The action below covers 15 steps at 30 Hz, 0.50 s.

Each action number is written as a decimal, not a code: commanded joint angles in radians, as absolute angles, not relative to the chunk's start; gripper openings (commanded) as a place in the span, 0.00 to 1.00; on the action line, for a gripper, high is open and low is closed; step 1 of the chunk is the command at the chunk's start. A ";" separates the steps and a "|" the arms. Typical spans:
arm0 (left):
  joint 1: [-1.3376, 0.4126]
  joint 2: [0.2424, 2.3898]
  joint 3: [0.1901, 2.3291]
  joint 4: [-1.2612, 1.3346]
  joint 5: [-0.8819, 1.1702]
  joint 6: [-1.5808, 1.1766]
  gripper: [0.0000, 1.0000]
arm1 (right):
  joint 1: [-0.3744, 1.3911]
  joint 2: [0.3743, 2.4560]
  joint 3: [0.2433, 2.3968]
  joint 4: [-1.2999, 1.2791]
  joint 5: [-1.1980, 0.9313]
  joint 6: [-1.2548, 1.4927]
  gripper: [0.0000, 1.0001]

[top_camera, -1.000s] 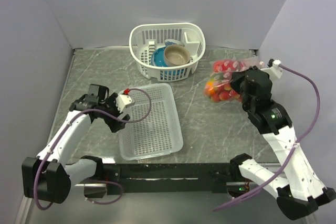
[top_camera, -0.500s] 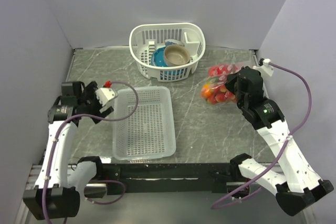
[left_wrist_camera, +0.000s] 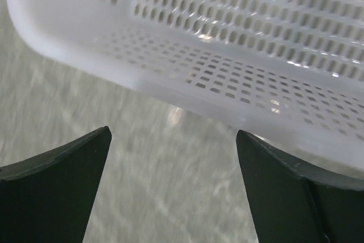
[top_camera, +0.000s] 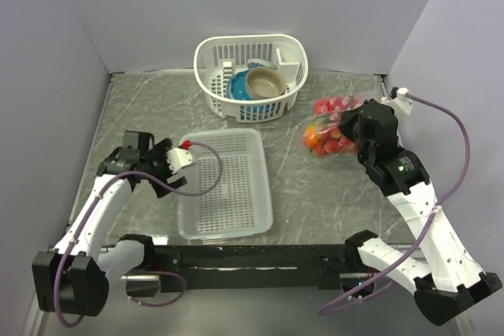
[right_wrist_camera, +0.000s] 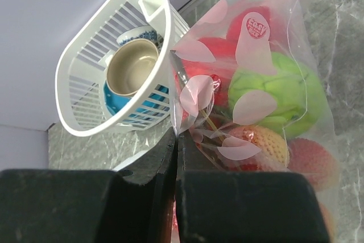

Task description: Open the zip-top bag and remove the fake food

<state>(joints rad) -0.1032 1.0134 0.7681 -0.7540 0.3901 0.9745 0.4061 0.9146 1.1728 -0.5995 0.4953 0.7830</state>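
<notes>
Seeing left gripper (left_wrist_camera: pixel 172 140) spread wide at 9 o'clock of mesh tray (top_camera: pixel 236 194), just off its wall. Seeing right gripper (right_wrist_camera: pixel 176 138) pinching zip-top bag (top_camera: pixel 335 127) edge at table's 2 o'clock, fake food (right_wrist_camera: pixel 267 95) inside, 4 o'clock of basket (top_camera: pixel 213 60).

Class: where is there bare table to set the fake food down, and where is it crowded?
Bare tabletop lies between the mesh tray and the right arm, and in the far left corner beside the white basket. Crowded: around the zip-top bag and the tray's left side.
</notes>
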 commanded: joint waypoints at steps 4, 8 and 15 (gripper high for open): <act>-0.262 1.135 0.865 -0.715 0.624 0.737 0.99 | 0.410 0.853 1.232 -0.540 0.546 0.778 0.08; -0.397 1.149 0.894 -0.681 0.617 0.619 0.99 | 0.410 0.857 1.250 -0.545 0.557 0.773 0.08; -0.626 1.239 1.014 -0.523 0.568 0.399 1.00 | 0.408 0.864 1.276 -0.566 0.560 0.790 0.07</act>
